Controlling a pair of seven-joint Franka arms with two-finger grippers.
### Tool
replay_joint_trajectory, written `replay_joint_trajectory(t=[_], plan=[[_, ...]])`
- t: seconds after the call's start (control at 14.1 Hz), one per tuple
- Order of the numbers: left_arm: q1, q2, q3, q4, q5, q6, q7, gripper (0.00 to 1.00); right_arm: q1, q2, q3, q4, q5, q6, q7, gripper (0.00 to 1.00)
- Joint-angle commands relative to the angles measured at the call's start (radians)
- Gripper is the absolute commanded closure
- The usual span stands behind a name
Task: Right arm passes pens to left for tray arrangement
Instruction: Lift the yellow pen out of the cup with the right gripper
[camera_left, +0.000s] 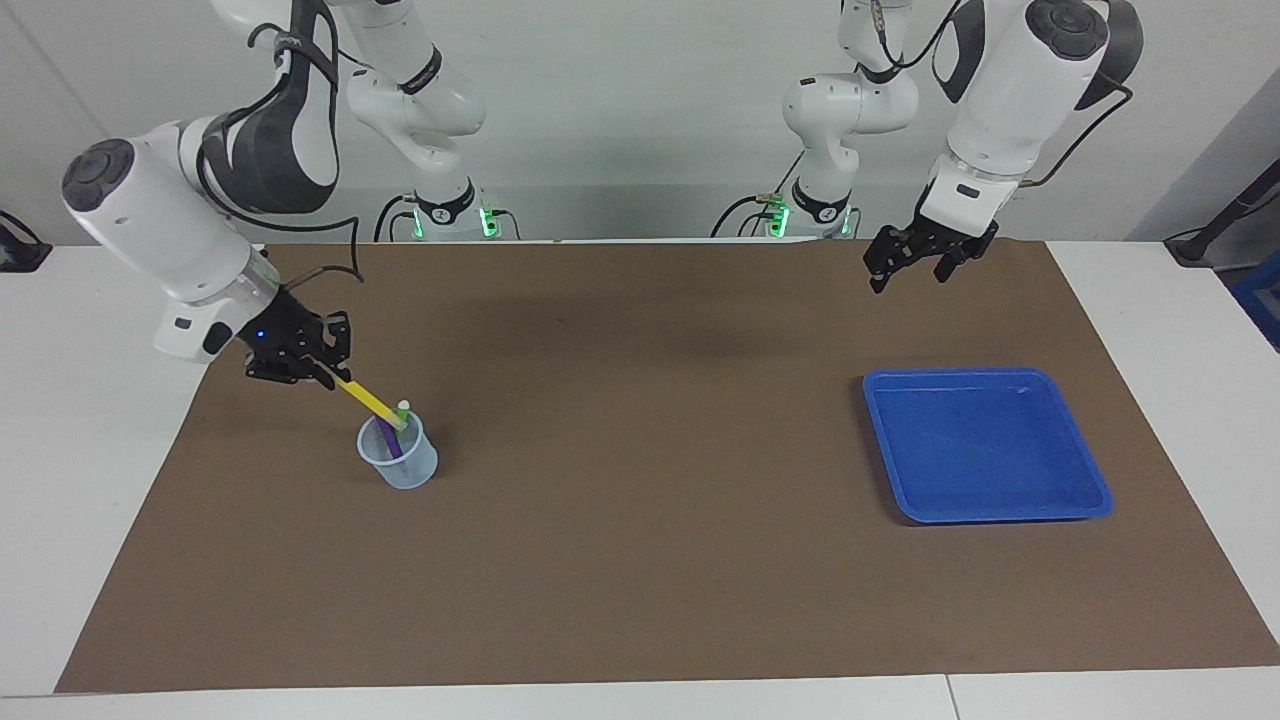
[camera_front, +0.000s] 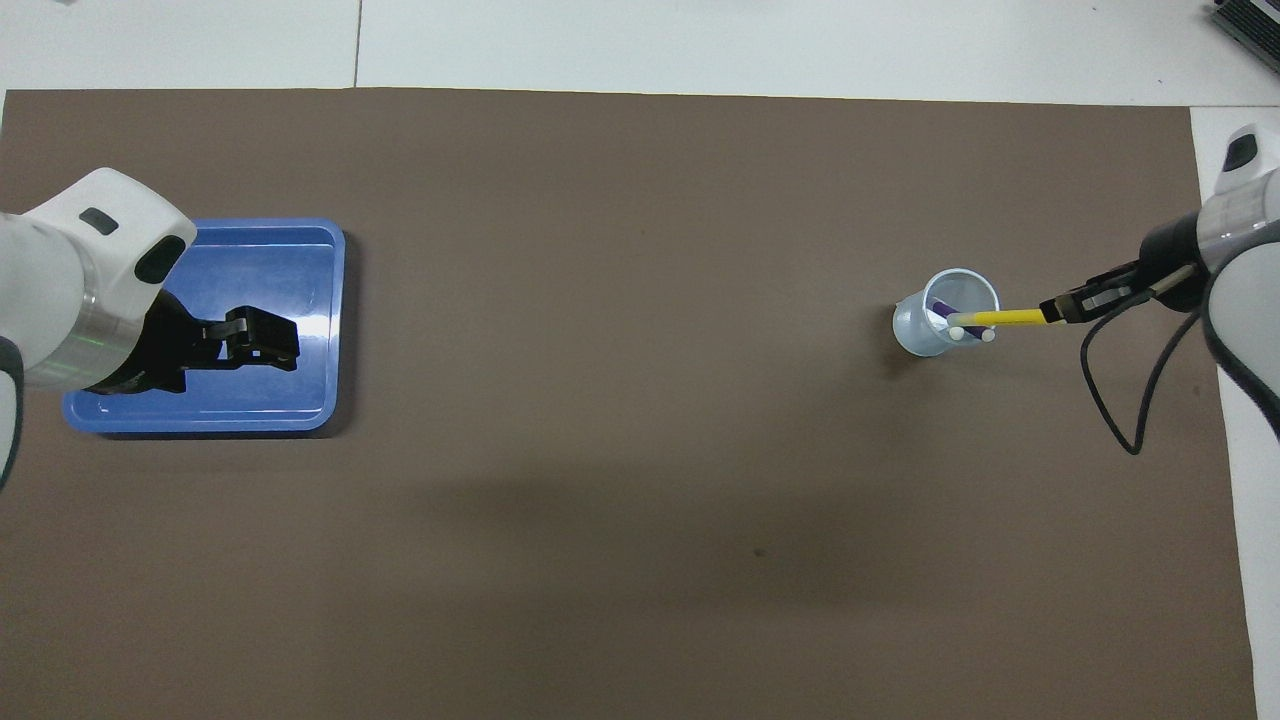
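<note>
a white table carries a wide brown mat that spreads under both claws. a plain pale wall rises at the robots' end. green lights glow low by the wall. a dark stand leans at the left claw's end.

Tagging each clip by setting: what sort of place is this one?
Probably a robotics lab bench: two white arms mounted at a white table covered by a brown mat, with staged props only, a clear cup of pens and a blue tray.
</note>
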Motion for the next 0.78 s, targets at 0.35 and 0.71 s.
replay_joint_trajectory(t=[0.35, 0.71], plan=[[-0.024, -0.035, 0.006, -0.044, -0.118, 0.063, -0.241, 0.00, 0.011, -0.014, 0.010, 0.206, 0.158, -0.192, 0.268, 0.87], [-0.090, -0.035, 0.006, -0.066, -0.176, 0.137, -0.500, 0.00, 0.202, -0.007, 0.015, 0.142, 0.325, 0.066, 0.702, 0.88]])
